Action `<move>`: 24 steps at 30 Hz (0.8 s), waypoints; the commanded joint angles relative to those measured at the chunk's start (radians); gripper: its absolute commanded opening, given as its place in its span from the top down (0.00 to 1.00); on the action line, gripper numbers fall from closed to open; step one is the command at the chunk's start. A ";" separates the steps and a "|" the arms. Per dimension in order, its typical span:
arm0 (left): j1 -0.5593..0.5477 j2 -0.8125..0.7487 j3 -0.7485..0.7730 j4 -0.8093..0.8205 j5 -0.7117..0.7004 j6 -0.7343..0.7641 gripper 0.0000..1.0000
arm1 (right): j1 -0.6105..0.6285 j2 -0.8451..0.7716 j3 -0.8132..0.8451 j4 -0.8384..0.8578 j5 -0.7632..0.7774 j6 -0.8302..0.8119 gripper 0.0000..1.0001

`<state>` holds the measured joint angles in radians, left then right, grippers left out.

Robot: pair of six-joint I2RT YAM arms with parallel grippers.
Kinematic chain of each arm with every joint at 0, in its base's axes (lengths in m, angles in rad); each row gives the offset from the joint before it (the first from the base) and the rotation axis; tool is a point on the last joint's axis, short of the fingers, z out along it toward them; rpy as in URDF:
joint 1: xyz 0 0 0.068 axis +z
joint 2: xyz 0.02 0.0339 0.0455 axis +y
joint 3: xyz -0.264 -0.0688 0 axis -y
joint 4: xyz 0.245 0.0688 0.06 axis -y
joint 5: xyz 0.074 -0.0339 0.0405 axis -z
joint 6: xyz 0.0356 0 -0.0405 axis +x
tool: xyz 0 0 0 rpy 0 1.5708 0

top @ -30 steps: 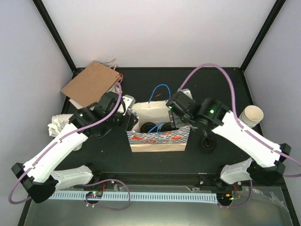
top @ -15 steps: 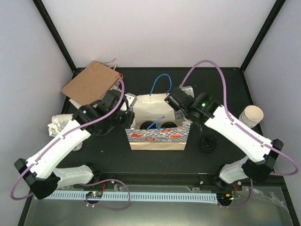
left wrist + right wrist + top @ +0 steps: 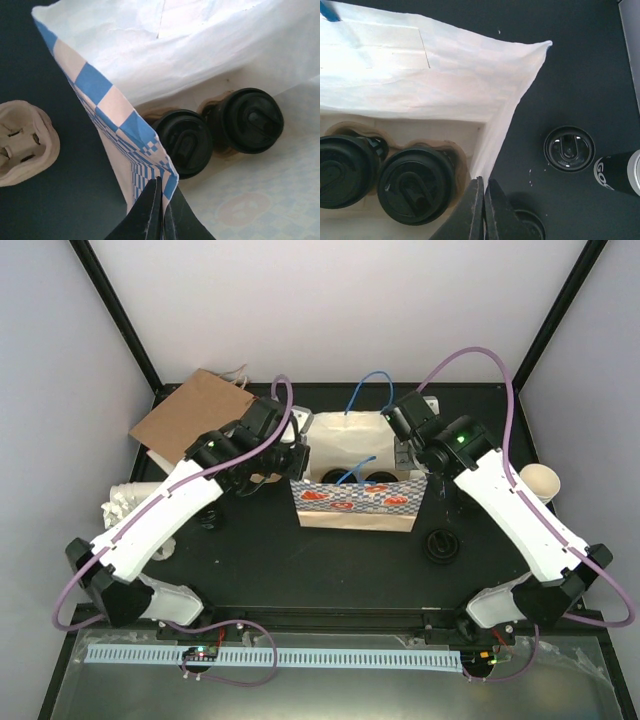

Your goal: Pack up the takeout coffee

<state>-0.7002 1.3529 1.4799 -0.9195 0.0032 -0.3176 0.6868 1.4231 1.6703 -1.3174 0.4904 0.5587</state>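
Two takeout coffee cups with black lids (image 3: 345, 477) (image 3: 378, 474) stand side by side inside the open blue-and-white checked paper bag (image 3: 355, 505). In the left wrist view both lids (image 3: 185, 142) (image 3: 250, 120) show past the bag's checked side fold (image 3: 100, 90). My left gripper (image 3: 161, 182) is shut on that fold, at the bag's left end (image 3: 298, 465). My right gripper (image 3: 484, 181) is shut on the bag's white right edge (image 3: 515, 100), beside the nearer cup (image 3: 415, 185), and shows at the bag's right end (image 3: 415, 462).
A loose black lid (image 3: 442, 545) (image 3: 568, 148) lies right of the bag. A stack of paper cups (image 3: 540, 483) stands at far right. A brown paper bag (image 3: 195, 415) and a pulp cup carrier (image 3: 125, 502) (image 3: 22, 142) sit at left.
Both grippers closed on the bag's side edges. The arms then carried the bag, with the cups in it, away from the near edge and to the right.
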 commanded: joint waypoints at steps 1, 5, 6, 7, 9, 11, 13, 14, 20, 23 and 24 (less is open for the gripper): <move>0.034 0.059 0.067 0.047 0.001 0.014 0.98 | -0.031 0.023 0.026 0.065 -0.012 -0.062 0.98; 0.073 0.093 0.086 0.080 0.001 0.024 0.98 | -0.062 0.051 0.032 0.095 -0.027 -0.076 0.98; 0.080 0.098 0.090 0.087 0.002 0.026 0.98 | -0.066 0.057 0.036 0.102 -0.023 -0.080 0.98; 0.086 0.103 0.093 0.093 0.003 0.028 0.98 | -0.070 0.065 0.045 0.105 -0.020 -0.081 0.98; 0.100 0.114 0.102 0.099 0.003 0.033 0.99 | -0.076 0.080 0.064 0.110 -0.011 -0.087 0.97; 0.110 0.122 0.110 0.101 0.006 0.038 0.98 | -0.079 0.096 0.079 0.114 -0.010 -0.094 0.82; 0.118 0.124 0.115 0.097 0.017 0.043 0.70 | -0.080 0.108 0.087 0.113 -0.009 -0.106 0.63; 0.120 0.122 0.118 0.089 0.022 0.044 0.55 | -0.079 0.110 0.091 0.111 -0.006 -0.110 0.54; 0.124 0.047 0.116 0.000 -0.028 0.038 0.27 | -0.079 0.075 0.117 0.105 0.014 -0.160 0.33; 0.137 -0.056 0.058 -0.034 -0.093 0.022 0.26 | -0.080 0.006 0.087 0.135 0.017 -0.185 0.30; 0.148 -0.110 0.028 -0.037 -0.109 0.017 0.25 | -0.080 -0.019 0.066 0.150 0.017 -0.192 0.29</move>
<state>-0.5777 1.4109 1.5528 -0.8955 -0.0227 -0.2867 0.6144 1.5097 1.7550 -1.2137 0.4755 0.4126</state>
